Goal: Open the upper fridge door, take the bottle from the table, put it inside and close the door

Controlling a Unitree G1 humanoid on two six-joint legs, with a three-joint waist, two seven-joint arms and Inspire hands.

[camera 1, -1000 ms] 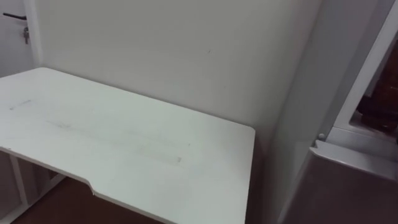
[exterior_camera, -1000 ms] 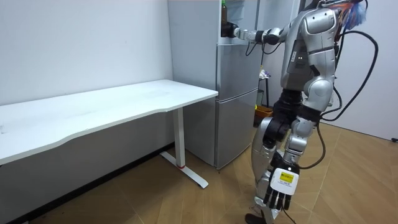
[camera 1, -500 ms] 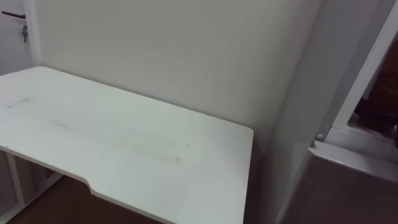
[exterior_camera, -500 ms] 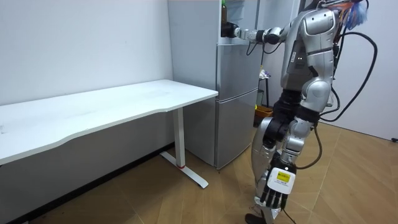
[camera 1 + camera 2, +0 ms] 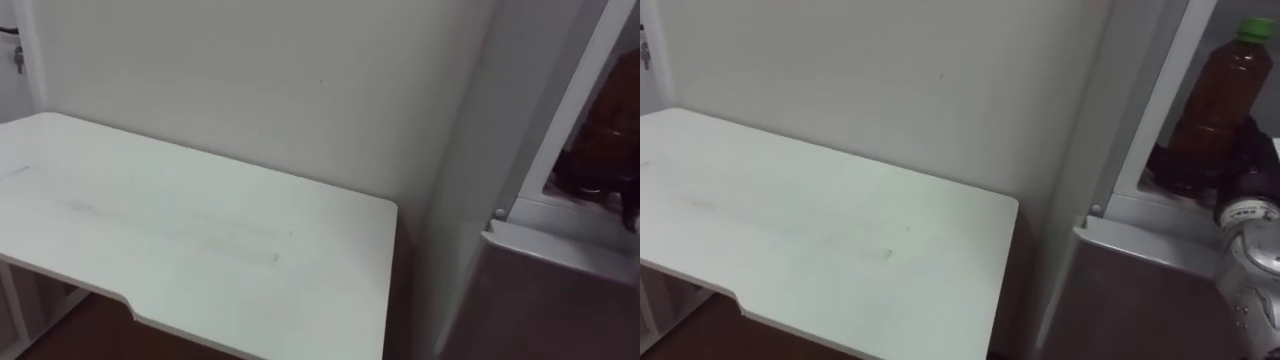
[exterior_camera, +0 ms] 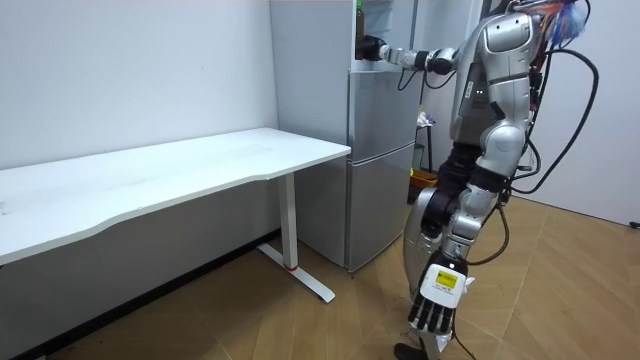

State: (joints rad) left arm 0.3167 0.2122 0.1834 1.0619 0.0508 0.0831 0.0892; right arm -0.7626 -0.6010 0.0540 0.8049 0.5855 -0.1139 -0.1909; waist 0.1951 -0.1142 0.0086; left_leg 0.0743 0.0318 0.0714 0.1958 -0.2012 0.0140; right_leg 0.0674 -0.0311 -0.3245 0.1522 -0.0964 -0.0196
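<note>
In the left eye view I see the white table (image 5: 200,240) against the wall, and just beside its end the grey fridge (image 5: 540,310), its upper compartment open and dark inside.

In the room view the robot stands in front of the fridge. Its right hand (image 6: 370,47) is stretched into the upper compartment at the bottle (image 6: 359,25). The left hand (image 6: 438,298) hangs by the leg, fingers loose and pointing down.

In the right eye view the brown, green-capped bottle stands upright just inside the upper compartment. The dark right hand is open beside its lower part.
</note>
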